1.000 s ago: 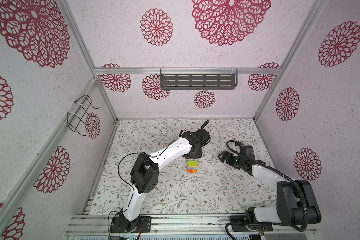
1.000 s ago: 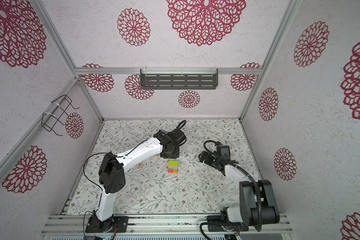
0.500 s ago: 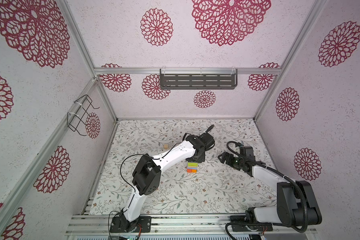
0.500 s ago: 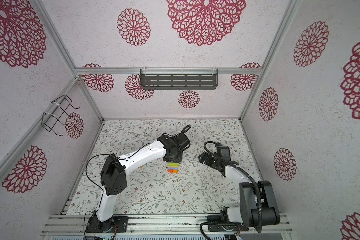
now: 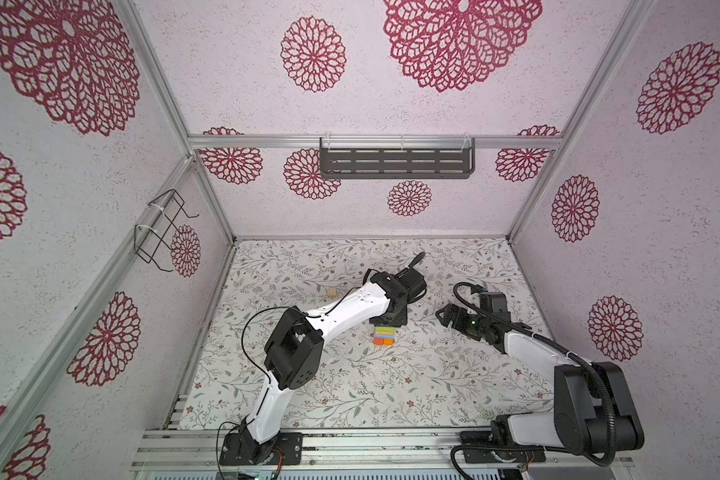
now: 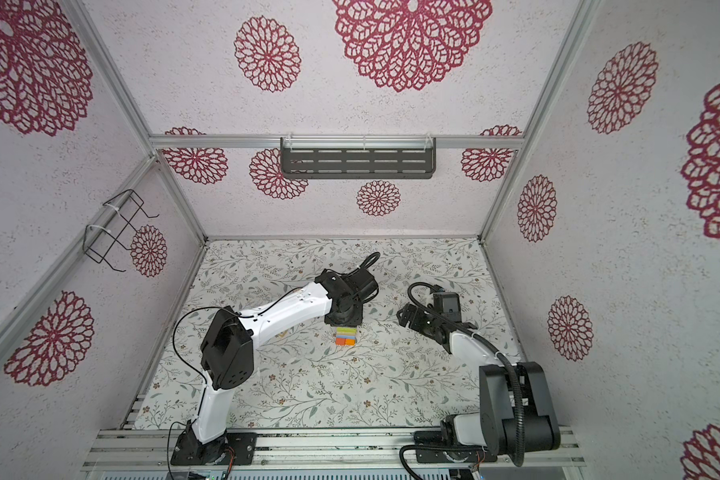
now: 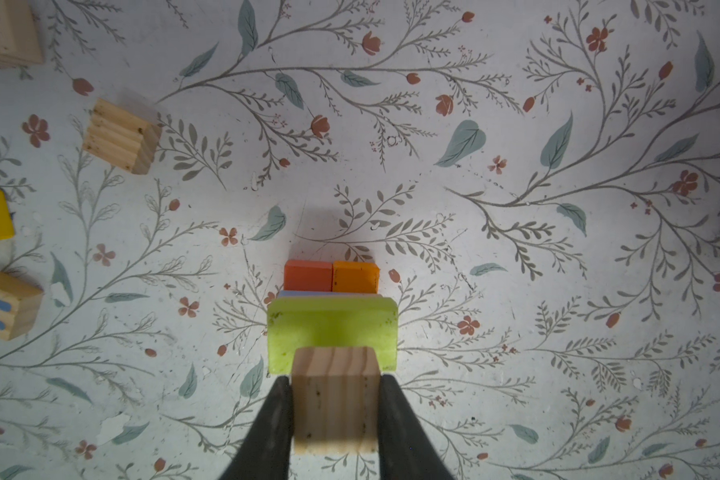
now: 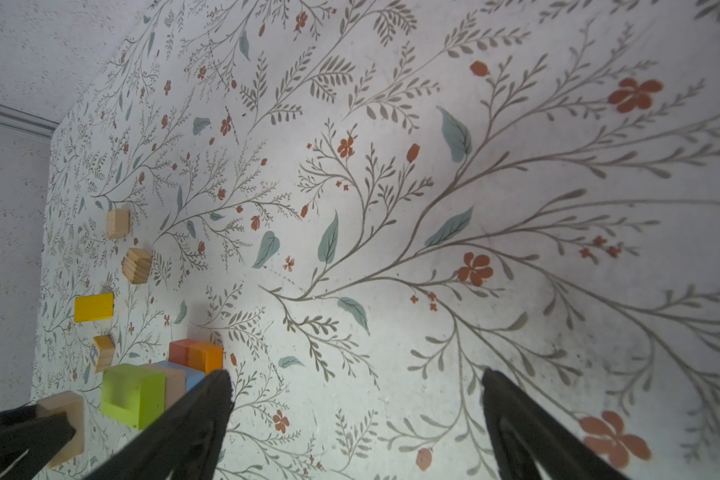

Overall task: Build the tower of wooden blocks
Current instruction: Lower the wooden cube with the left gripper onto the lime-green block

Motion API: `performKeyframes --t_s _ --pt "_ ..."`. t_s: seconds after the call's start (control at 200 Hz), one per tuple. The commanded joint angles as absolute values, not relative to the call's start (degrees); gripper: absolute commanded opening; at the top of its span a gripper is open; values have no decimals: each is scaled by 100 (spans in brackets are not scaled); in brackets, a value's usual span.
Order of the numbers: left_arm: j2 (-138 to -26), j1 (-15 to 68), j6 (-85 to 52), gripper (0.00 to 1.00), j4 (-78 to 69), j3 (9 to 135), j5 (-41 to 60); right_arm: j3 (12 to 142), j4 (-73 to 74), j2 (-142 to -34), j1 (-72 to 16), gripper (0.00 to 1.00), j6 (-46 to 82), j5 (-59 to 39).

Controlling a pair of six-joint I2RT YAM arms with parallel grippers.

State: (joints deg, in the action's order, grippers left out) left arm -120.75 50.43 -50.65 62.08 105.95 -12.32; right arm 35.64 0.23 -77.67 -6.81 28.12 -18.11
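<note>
**Left end effector holds a wood cube over the tower**

Around the middle of the floral counter [image 5: 350, 395] stands the tower [image 5: 384, 336], low so far. At its base a red-orange block [image 7: 307, 275] and an orange block [image 7: 355, 276] sit side by side and touching. A thin blue layer [image 7: 308, 294] lies over them, with a lime-green block [image 7: 332, 324] on top.

Directly above it, the left end effector [image 7: 334, 379] pinches a plain wood cube [image 7: 335, 399] between its two black fingers. The cube overlaps the green block's edge in the left wrist view; I cannot tell whether they touch.

To the right of the tower and well apart from it, the right end effector [image 8: 356, 374] hangs with its fingers spread wide and nothing between them.

Left of the tower lie loose wood blocks: a letter-printed cube [image 7: 1, 305], a yellow piece [image 8: 94, 307] and a grooved cube [image 7: 119, 142]. Farthest back sits another plain cube [image 5: 331, 293].
</note>
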Motion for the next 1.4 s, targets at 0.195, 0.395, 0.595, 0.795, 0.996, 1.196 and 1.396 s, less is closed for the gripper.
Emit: performKeyframes --t_s 0.195,0.395,0.595,0.795,0.996,1.196,1.396 --pt "-12207 4905 -5142 29 6005 10459 -1238 3530 172 -7639 -703 97 2856 -1858" --pt "-12145 4882 -5156 29 5881 10309 -1239 3524 209 -7646 -703 97 2865 -1843" --pt "-12173 4874 -5150 29 5862 10356 -1239 3524 204 -7647 -702 97 2865 -1840" --pt "-12206 4869 -5142 29 5906 10458 -1263 3524 220 -7673 -703 97 2873 -1863" --pt "-12243 4852 -5142 29 5885 10445 -1238 3524 211 -7655 -703 97 2864 -1861" --pt "-12243 4854 -5150 29 5879 10412 -1198 3524 220 -7665 -703 97 2865 -1863" --pt "-12252 4860 -5177 30 5837 10415 -1155 3523 220 -7675 -703 97 2865 -1859"
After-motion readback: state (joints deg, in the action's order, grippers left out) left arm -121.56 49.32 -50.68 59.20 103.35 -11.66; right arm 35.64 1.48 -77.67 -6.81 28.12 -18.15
